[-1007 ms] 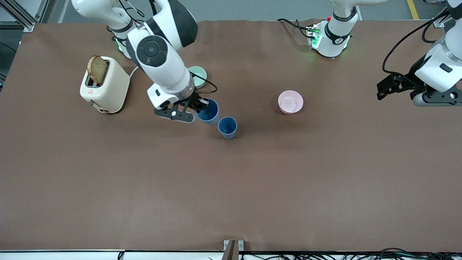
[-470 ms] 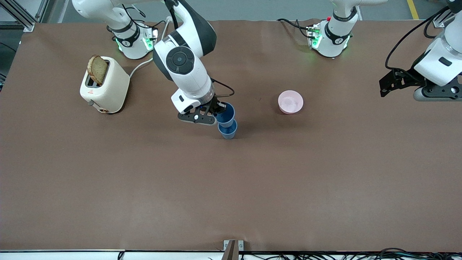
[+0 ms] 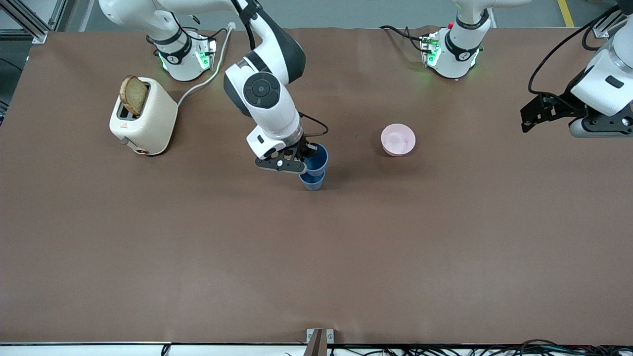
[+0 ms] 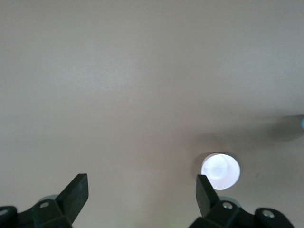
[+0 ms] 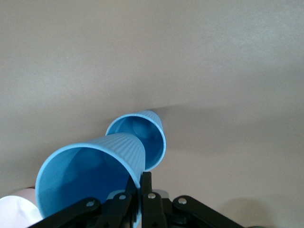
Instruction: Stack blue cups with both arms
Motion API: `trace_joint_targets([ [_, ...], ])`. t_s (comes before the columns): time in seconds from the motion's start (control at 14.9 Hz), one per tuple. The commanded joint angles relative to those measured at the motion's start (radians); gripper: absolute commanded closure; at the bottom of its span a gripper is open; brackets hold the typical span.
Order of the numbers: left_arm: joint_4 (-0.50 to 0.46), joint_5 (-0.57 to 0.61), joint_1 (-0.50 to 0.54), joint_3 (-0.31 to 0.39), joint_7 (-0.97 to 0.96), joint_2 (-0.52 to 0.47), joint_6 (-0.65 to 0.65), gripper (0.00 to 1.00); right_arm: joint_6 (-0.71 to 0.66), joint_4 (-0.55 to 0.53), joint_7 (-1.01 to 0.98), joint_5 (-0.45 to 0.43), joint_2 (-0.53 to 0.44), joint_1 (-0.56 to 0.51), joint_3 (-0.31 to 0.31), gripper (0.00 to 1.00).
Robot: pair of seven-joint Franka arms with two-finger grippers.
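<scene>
Near the middle of the table [image 3: 198,247], a blue cup [image 3: 317,159] was held by its rim in the closed jaws of the right gripper [image 3: 299,157], directly above the second blue cup [image 3: 311,182], which stood upright on the table. Whether the two cups touched could not be told. Toward the left arm's end, a pink bowl [image 3: 398,139] was seen. The left gripper [image 3: 536,115], jaws spread wide and empty, was kept waiting over that end.
</scene>
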Motion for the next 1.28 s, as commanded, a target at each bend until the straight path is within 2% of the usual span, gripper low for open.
trace_joint_targets([
  [0.0, 0.010, -0.024, 0.005, -0.002, -0.012, -0.002, -0.011, 0.00, 0.035, -0.015, 0.000, 0.010, 0.010, 0.011, -0.012, 0.93],
  [0.27, 0.007, -0.022, 0.005, -0.002, -0.009, 0.000, -0.013, 0.00, 0.031, -0.041, -0.022, 0.006, 0.009, 0.008, -0.014, 0.89],
  [0.34, 0.005, -0.022, 0.003, -0.003, -0.009, -0.002, -0.014, 0.00, 0.031, -0.043, -0.026, 0.006, 0.009, 0.007, -0.014, 0.78],
  [0.4, 0.005, -0.022, 0.005, -0.002, -0.005, -0.002, -0.014, 0.00, 0.028, -0.043, -0.028, 0.006, 0.009, 0.004, -0.014, 0.61],
  [0.47, 0.005, -0.022, 0.005, -0.002, 0.001, -0.002, -0.016, 0.00, 0.023, -0.042, -0.028, 0.006, 0.007, 0.002, -0.014, 0.36],
  [0.54, 0.005, -0.022, 0.006, -0.002, 0.005, -0.002, -0.016, 0.00, 0.019, -0.042, -0.026, 0.006, 0.001, 0.001, -0.017, 0.18],
  [0.6, 0.004, -0.022, 0.006, -0.002, 0.010, -0.002, -0.016, 0.00, -0.003, -0.040, -0.026, 0.006, -0.014, -0.004, -0.021, 0.11],
  [0.81, 0.004, -0.024, 0.006, 0.000, 0.013, -0.002, -0.016, 0.00, -0.098, -0.038, -0.026, -0.010, -0.144, -0.070, -0.059, 0.10],
  [0.87, 0.004, -0.024, 0.006, 0.000, 0.013, -0.002, -0.016, 0.00, -0.136, -0.040, -0.026, -0.054, -0.184, -0.091, -0.069, 0.10],
  [1.07, 0.004, -0.022, 0.009, 0.000, 0.013, -0.002, -0.027, 0.00, -0.248, -0.040, -0.028, -0.274, -0.286, -0.166, -0.072, 0.10],
  [1.21, 0.004, -0.024, 0.009, 0.000, 0.013, 0.000, -0.027, 0.00, -0.303, -0.040, -0.035, -0.318, -0.335, -0.224, -0.072, 0.10],
])
